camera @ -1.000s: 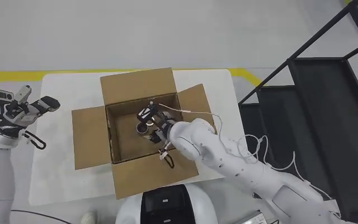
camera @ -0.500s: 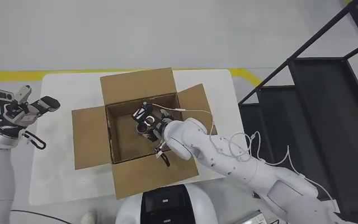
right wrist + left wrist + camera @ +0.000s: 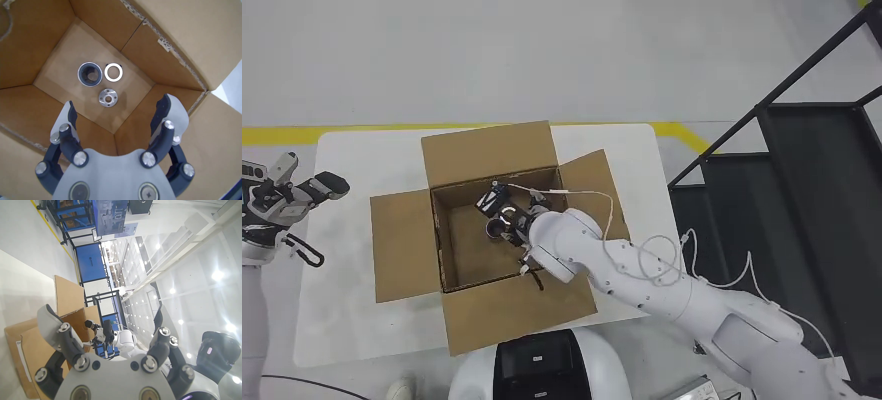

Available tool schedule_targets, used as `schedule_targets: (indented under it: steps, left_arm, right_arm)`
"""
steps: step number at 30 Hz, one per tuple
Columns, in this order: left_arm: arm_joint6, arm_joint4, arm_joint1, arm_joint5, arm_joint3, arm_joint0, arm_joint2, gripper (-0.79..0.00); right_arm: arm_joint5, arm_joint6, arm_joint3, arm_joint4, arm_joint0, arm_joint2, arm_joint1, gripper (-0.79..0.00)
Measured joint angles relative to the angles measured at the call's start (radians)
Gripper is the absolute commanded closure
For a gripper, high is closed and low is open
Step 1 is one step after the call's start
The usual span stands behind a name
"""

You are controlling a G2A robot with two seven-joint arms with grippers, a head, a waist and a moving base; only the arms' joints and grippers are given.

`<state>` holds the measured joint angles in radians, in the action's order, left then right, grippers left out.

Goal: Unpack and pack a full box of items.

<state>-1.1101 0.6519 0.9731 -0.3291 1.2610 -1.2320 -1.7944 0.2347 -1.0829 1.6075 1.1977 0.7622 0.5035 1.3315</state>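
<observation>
Box open — three metal parts inside, right jaws spread.

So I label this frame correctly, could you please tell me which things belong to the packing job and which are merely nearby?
Job: cardboard box, dark sleeve, flat ring, holed flange, open right gripper above them.
Nearby: table, yellow floor line, black stairs.
</observation>
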Motion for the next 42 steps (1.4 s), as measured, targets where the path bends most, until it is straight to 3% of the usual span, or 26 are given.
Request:
schedule_targets:
  steps: [5, 12, 24, 25, 27, 29, 42]
  left_arm:
    - [0.0, 0.0, 0.0, 0.0, 0.0, 0.0, 0.0, -0.785]
    - [0.0, 0.0, 0.0, 0.0, 0.0, 0.0, 0.0, -0.785]
    - [0.0, 0.0, 0.0, 0.0, 0.0, 0.0, 0.0, -0.785]
    - [0.0, 0.0, 0.0, 0.0, 0.0, 0.0, 0.0, -0.785]
    - [0.0, 0.0, 0.0, 0.0, 0.0, 0.0, 0.0, -0.785]
    - [0.0, 0.0, 0.0, 0.0, 0.0, 0.0, 0.0, -0.785]
    - [0.0, 0.0, 0.0, 0.0, 0.0, 0.0, 0.0, -0.785]
  right_arm:
    - [-0.015, -0.008, -0.127, -0.023, -0.088, -0.082, 0.081, -0.785]
    - [-0.104, 0.058, -0.326, -0.2, -0.138, -0.135, 0.19, -0.785]
    - [-0.167, 0.11, -0.581, -0.301, -0.182, -0.131, 0.286, -0.779]
    - [-0.169, 0.109, -0.596, -0.305, -0.184, -0.131, 0.293, -0.686]
    - [-0.174, 0.108, -0.631, -0.316, -0.188, -0.132, 0.307, -0.299]
    - [-0.18, 0.112, -0.657, -0.324, -0.19, -0.131, 0.318, 0.0]
    - [-0.198, 0.138, -0.715, -0.305, -0.202, -0.105, 0.356, 0.0]
